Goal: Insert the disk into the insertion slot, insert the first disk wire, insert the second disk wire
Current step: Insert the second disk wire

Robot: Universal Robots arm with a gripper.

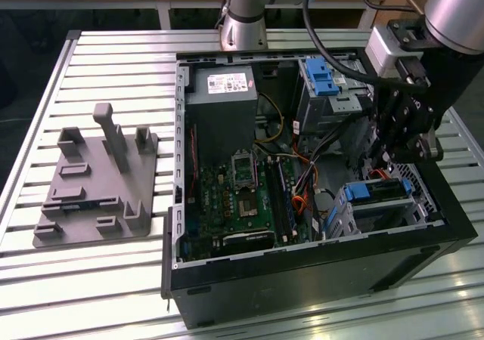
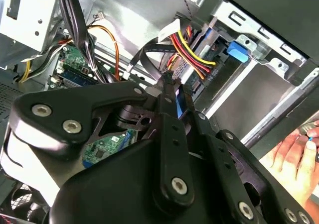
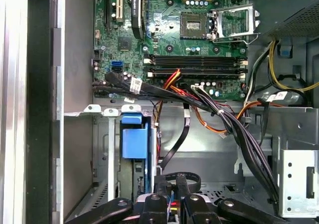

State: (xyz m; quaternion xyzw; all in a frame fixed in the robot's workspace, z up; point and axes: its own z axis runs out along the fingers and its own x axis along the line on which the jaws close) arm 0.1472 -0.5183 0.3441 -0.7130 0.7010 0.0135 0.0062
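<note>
Sitting in the insertion slot [image 1: 393,215] at the case's [image 1: 318,272] four o'clock corner, the disk [image 1: 376,192] shows its blue carrier. Above it hangs the gripper [image 1: 383,157], fingers pinched together on a small connector, as both wrist views show. Room is tight: the case wall runs just beside the cage, and black and coloured cables [image 3: 199,102] cross toward the motherboard [image 1: 242,196] at nine o'clock. A hand [image 2: 296,157] rests outside the case.
</note>
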